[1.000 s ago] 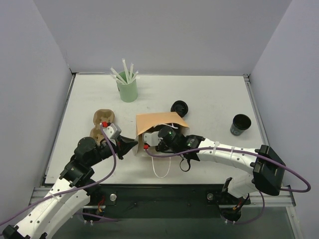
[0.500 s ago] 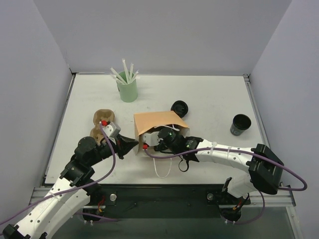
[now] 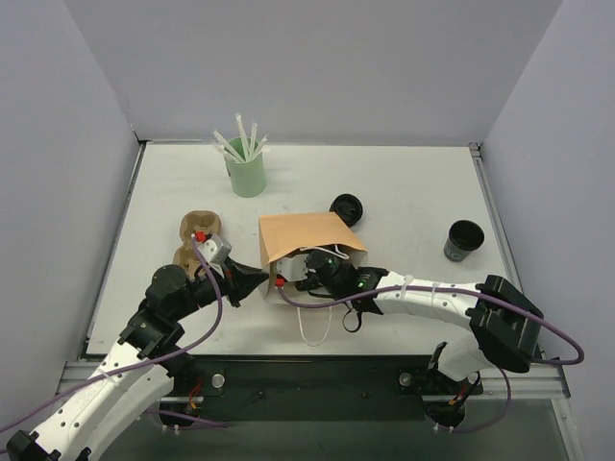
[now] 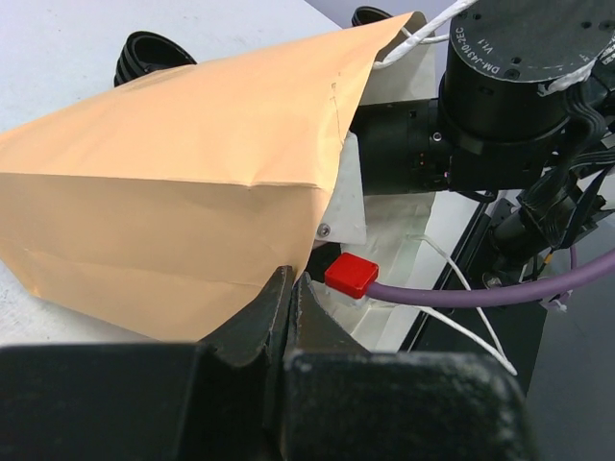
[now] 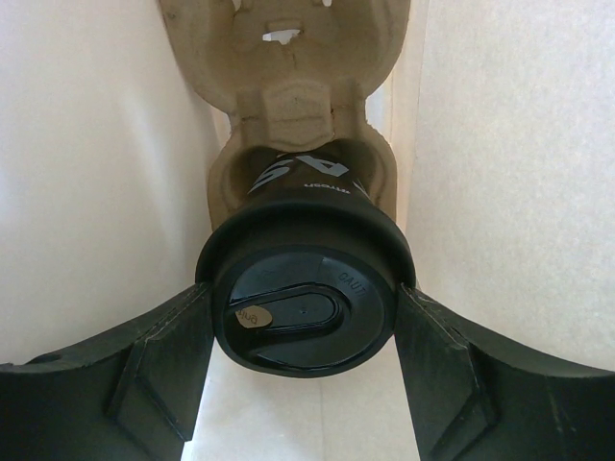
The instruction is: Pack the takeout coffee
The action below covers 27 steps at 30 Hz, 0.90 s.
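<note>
From above, I see the brown paper bag (image 3: 303,235) lying on its side on the white table (image 3: 413,182), mouth towards the arms. My right arm (image 3: 423,293) reaches in through that mouth, so its hand and the coffee are hidden under the bag's upper panel. My left hand (image 3: 259,277) sits at the mouth's left corner.

On the left wrist camera, the left hand is closed, its tips meeting on what looks like the edge of the bag's left side panel, though the paper there is hard to make out.

The right wrist camera looks down the bag's inside. The small black tapered cup with its round black lid (image 5: 304,317) is deep in the bag, lid facing me. Its base is pushed into a pocket of a brown pulp carrier (image 5: 288,58) beyond. My right hand (image 5: 306,293) grips the lid's rim from both sides. The cup's long axis runs straight ahead of this hand, into the bag. I judge any letting go and retreat must follow that same line.
</note>
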Tool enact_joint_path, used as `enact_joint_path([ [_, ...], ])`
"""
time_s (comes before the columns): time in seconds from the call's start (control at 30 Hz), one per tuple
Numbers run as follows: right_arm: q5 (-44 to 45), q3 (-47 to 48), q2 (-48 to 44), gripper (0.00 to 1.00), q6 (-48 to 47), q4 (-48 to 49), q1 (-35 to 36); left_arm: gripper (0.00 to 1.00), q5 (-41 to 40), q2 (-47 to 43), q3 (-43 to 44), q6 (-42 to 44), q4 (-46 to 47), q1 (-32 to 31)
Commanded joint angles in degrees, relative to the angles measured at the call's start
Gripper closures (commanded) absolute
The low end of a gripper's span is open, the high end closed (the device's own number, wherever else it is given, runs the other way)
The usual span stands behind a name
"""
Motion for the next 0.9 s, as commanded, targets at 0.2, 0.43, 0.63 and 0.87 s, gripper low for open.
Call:
enact_joint_path([
  [0.2,1.9,-1.9,1.6,0.55,4.0,5.3,-1.7,1.00,0.7,-0.9,0.1,-3.7,2.9,-0.2],
  [0.43,1.4,-1.0,2.4,0.52,6.8,2.0,-2.2,1.00,0.7,-0.3,0.5,-3.9,2.7,-0.2],
  [0.63,0.2,0.6,2.2,0.47,7.9,-1.8,-2.4,1.00,0.5,-0.1,0.5,-4.0,2.9,-0.2],
  [0.87,-1.2,2.1,1.8,0.43,7.7,-4.4,-2.6,1.00,0.4,0.6,0.9,-3.7,3.0,-0.2],
])
